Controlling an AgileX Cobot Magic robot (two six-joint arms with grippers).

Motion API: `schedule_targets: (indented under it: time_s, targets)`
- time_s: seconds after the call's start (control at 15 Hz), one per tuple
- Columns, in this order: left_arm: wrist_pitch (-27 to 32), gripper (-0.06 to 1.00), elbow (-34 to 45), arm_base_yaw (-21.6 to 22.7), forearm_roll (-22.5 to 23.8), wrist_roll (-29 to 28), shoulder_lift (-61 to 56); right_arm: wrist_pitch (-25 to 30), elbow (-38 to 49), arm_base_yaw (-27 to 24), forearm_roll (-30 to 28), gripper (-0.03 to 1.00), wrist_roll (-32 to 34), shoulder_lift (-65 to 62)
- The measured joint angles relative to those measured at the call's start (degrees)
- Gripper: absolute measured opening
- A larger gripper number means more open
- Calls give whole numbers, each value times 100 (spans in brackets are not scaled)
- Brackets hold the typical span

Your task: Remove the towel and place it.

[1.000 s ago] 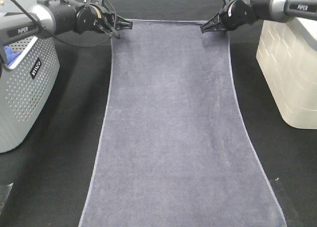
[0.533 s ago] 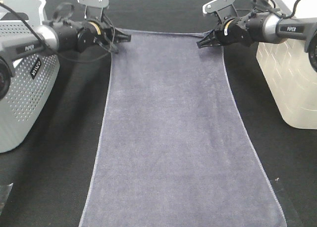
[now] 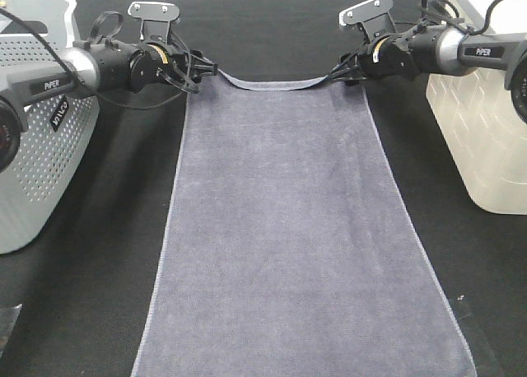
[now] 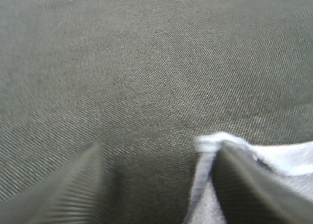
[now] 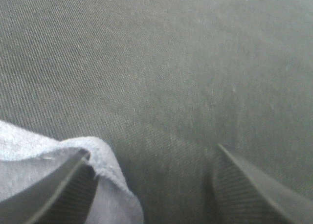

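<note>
We saw the towel [image 3: 288, 229] lying spread flat down the middle of the black table [image 3: 99, 311]. The left gripper [image 3: 203, 67] and right gripper [image 3: 346, 68] sat at its far corners with jaws parted, so placing looked nearly finished; only withdrawing remained.

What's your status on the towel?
Left gripper and right gripper open at far corners. Towel flat on table, far edge sagging between them. Nothing in the way.
</note>
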Motion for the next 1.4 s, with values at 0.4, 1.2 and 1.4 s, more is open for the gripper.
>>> schedule_targets:
  time_s: [0.4, 1.2, 1.4]
  targets:
    - [0, 66, 0, 0, -246, 0, -57, 579, 11, 0, 17, 84, 17, -149]
    - [974, 82, -155, 115, -269, 6, -630, 1765, 11, 0, 464, 85, 17, -751]
    - [1409, 93, -155, 115, -275, 6, -630, 1793, 11, 0, 470, 85, 17, -751]
